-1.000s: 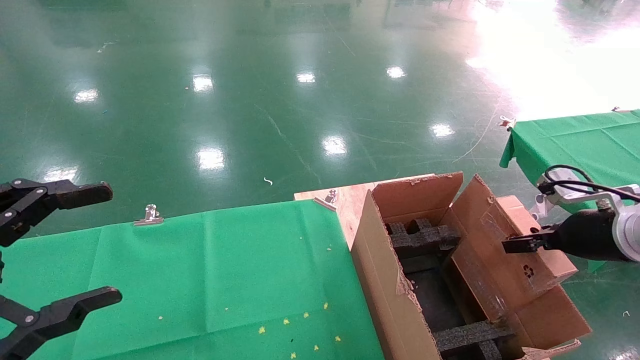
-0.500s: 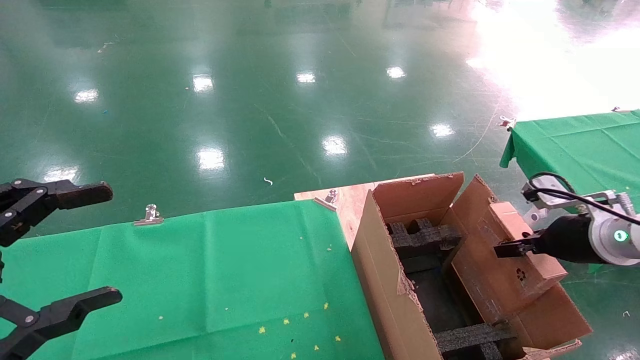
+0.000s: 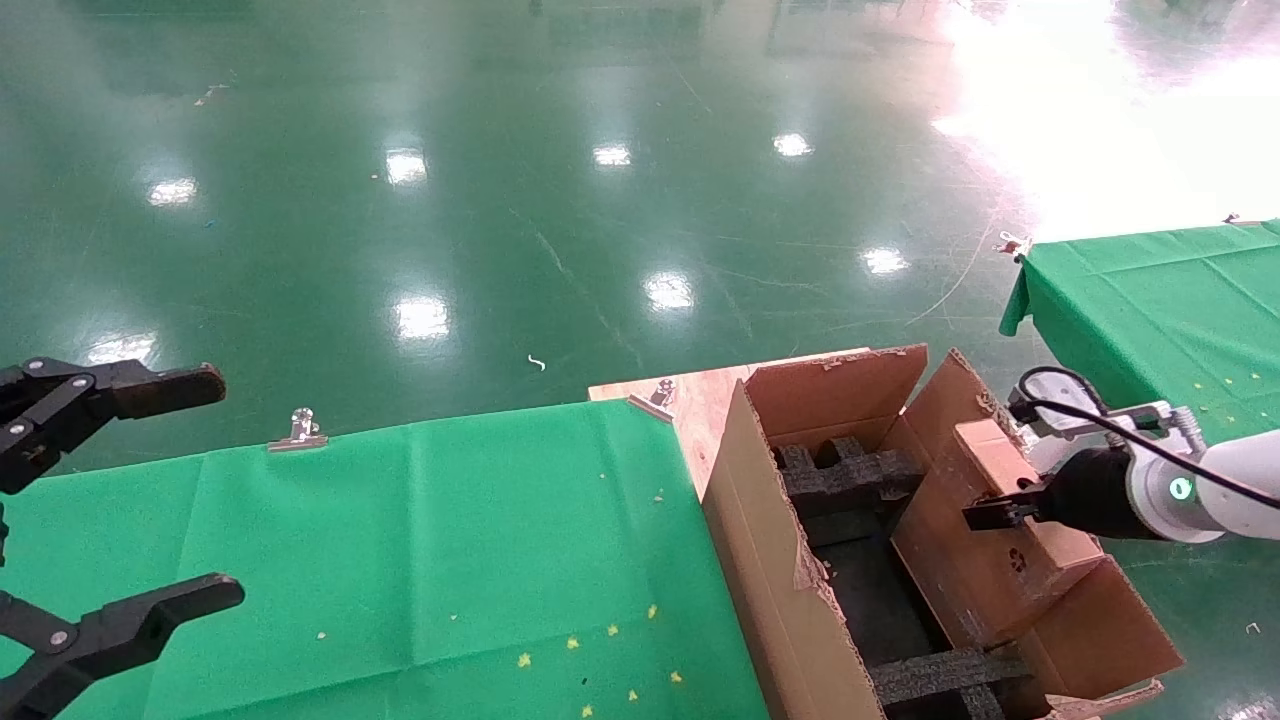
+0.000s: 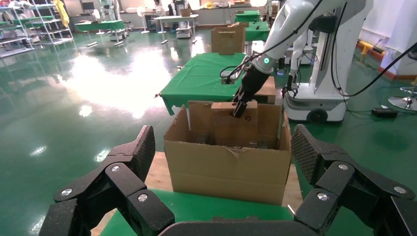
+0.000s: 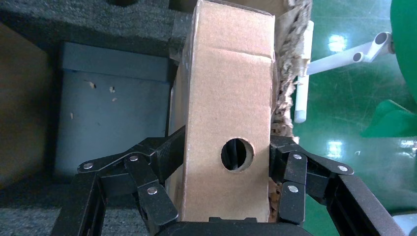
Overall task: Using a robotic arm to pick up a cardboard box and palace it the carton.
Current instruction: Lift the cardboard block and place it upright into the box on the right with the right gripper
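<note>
My right gripper (image 3: 990,515), on the white arm with a glowing ring, is shut on the small flat cardboard box (image 3: 1000,590). It holds the box on edge over the right side of the large carton (image 3: 770,560), against the carton's right flap. The box's lower part is inside the carton, beside the black foam blocks (image 3: 845,480). In the right wrist view the fingers (image 5: 167,147) clamp both faces of the box (image 5: 226,88) near its round finger hole (image 5: 237,154). In the left wrist view the carton (image 4: 226,167) and the box (image 4: 231,128) show ahead. My left gripper (image 3: 225,485) is open, parked at far left.
The carton stands on a wooden board (image 3: 690,400) at the right end of a green-clothed table (image 3: 400,560) with metal clips (image 3: 297,432) on its edge. A second green table (image 3: 1150,290) stands to the right. The shiny green floor lies beyond.
My right gripper has moved left and down with the cardboard box, bringing it from over the carton's right flap further into the carton. The left arm has not moved.
</note>
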### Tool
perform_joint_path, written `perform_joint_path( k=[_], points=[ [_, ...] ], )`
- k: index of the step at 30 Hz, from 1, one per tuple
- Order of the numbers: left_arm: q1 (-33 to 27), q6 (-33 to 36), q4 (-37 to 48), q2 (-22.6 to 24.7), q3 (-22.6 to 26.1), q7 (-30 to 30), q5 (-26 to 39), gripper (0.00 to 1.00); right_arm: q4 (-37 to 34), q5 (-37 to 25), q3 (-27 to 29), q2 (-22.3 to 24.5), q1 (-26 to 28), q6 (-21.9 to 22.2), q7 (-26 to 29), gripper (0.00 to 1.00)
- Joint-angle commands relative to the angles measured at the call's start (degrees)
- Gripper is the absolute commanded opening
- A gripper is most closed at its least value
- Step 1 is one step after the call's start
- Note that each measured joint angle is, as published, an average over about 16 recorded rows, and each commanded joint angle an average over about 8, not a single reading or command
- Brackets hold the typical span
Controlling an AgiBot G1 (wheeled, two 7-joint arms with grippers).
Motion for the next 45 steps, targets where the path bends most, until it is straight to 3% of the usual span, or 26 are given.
perform_joint_path(
  k=[1, 23, 45],
  points=[
    [0.0, 0.0, 0.0, 0.0, 0.0, 0.0, 0.0, 1.00, -0.5, -0.2, -0.2, -0.5, -1.0, 0.8, 0.5, 0.00],
    [0.0, 0.0, 0.0, 0.0, 0.0, 0.0, 0.0, 1.00, -7.7, 1.1, -1.3, -7.1, -10.6, 7.5, 1.3, 0.00],
    [0.0, 0.0, 0.0, 0.0, 0.0, 0.0, 0.0, 1.00, -12.8, 5.2, -1.3, -10.6, -16.7, 10.3, -2.0, 0.00]
  ],
)
